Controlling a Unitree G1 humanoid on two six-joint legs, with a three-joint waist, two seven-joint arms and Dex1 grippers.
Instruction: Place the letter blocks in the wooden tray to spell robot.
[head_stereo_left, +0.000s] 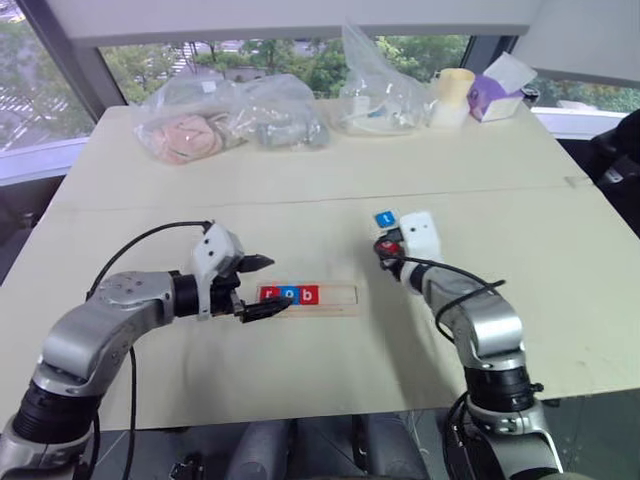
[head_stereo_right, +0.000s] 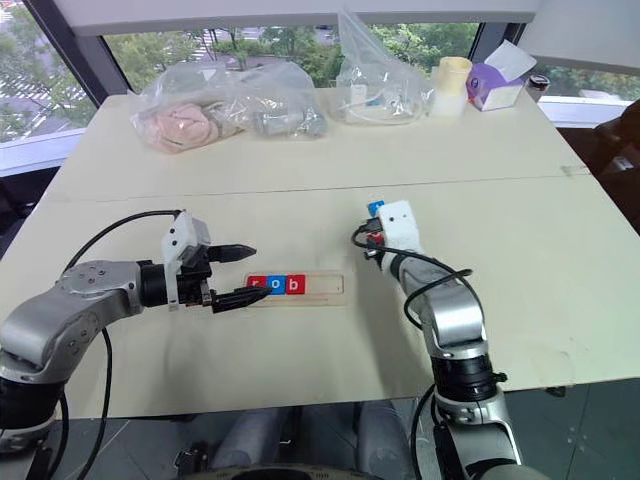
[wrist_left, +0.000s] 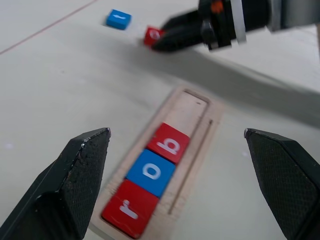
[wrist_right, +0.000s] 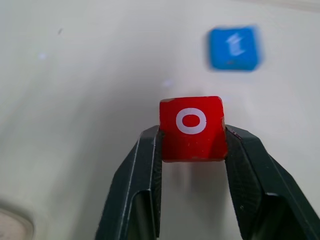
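Red o block (wrist_right: 191, 128) is pinched between my right pincer (wrist_right: 192, 150) fingers, jaws closed on its two sides, out on the desk (head_stereo_left: 300, 390) beside the blue t block (head_stereo_left: 385, 218). Wooden tray (head_stereo_left: 340, 297) lies to that pincer's left and nearer me, long axis running left-right, with r (wrist_left: 129, 208), o (wrist_left: 150, 171), b (wrist_left: 168, 143) seated from its left end. Fourth slot, just right of b, is the free one, but I judge the carry goes slightly right and back toward me, to the desk right of the tray. Left pincer (head_stereo_left: 258, 288) hangs wide open and empty at the tray's left end, closer to the tray but not needed.
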